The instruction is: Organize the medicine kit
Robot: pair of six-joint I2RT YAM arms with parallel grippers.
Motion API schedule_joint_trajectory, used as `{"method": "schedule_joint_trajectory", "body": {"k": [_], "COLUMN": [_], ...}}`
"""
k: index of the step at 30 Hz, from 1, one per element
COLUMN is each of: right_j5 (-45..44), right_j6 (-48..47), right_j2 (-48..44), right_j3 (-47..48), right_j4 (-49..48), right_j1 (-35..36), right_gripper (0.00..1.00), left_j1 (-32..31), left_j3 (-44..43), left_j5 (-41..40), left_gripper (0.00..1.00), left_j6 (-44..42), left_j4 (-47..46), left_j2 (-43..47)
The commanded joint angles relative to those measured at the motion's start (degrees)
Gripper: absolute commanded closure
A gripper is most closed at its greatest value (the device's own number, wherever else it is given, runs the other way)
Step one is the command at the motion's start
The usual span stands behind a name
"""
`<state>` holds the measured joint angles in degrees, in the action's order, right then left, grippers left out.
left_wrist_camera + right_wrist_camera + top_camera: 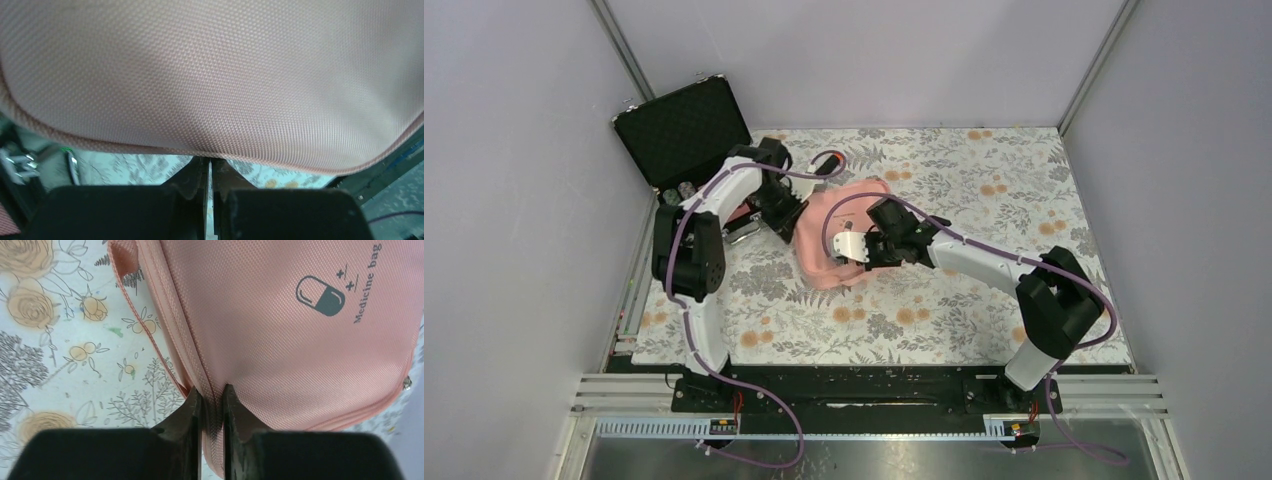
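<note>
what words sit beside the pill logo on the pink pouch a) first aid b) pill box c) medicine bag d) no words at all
c, the right wrist view shows "Medicine bag" printed beside the pill logo on the pink pouch.

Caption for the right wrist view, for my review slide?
Right tool pinches the pink medicine kit at its seam, pill logo showing, over floral tablecloth.

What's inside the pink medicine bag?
Only its outside shows: the pink medicine bag looks closed, with the pill logo on top. The right pincer pinches its edge. Whatever is inside is covered.
</note>
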<state>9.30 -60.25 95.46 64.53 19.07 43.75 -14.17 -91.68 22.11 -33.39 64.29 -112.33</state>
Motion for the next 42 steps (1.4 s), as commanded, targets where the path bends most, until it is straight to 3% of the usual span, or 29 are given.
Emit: {"method": "schedule_joint_trajectory", "body": {"k": [1,4,6,10,12,13,19,27,30,32,33,35,42], "right_j5": [0.91,-4.42,-6.57,-5.05,-2.59,-1.23,-1.52,-10.80,-14.39,-16.58,-17.74,-19.70,-19.99], "right_j6": [21.38,26.79,27.68,27.17,26.86,26.32,18.35,14.14,14.68,16.63,17.45,18.94,24.98], "right_j2": [-1.41,-1.92,-1.89,-5.54,-7.76,-8.44,-7.66,4.05,6.69,7.83,8.34,9.37,11.67], "right_j3": [2.82,4.15,5.14,3.54,3.39,3.78,3.62,7.84,8.18,8.02,7.95,8.30,10.40], "right_j4": [5.48,10.35,13.61,13.30,11.07,10.48,2.06,-11.14,-17.36,-21.29,-22.51,-23.48,-22.67], "right_j1": [0.00,0.43,0.45,0.39,0.50,0.68,6.04,10.04,10.04,9.96,9.89,9.67,6.91], "right_gripper": [0.97,0.95,0.84,0.43,0.05,0.01,0.00,0.03,0.20,0.50,0.61,0.66,0.68], "left_j1": [-3.77,-5.11,-5.41,-5.34,-5.41,-5.30,-5.34,-5.01,-4.36,-3.72,-3.27,-2.23,-1.06], "left_j3": [-11.23,-21.84,-26.14,-22.98,-19.93,-19.11,-16.93,-15.20,-13.60,-11.99,-11.17,-8.81,6.33], "left_j5": [2.23,0.80,1.07,1.44,1.72,1.91,3.23,3.79,4.88,6.49,7.52,10.05,19.84], "left_gripper": [1.00,1.00,1.00,1.00,1.00,1.00,1.00,1.00,1.00,1.00,1.00,1.00,1.00], "left_j6": [0.70,1.04,1.19,0.98,1.17,1.40,2.30,-0.11,-1.06,-1.16,-1.41,-2.06,-7.51], "left_j4": [-7.42,-4.37,-2.83,-5.13,-6.75,-7.19,-8.21,-6.48,-5.61,-5.32,-4.80,-3.45,0.12], "left_j2": [-5.20,-11.65,-13.86,-13.03,-12.28,-12.10,-11.52,-9.93,-8.50,-7.02,-6.14,-4.14,6.36]}}
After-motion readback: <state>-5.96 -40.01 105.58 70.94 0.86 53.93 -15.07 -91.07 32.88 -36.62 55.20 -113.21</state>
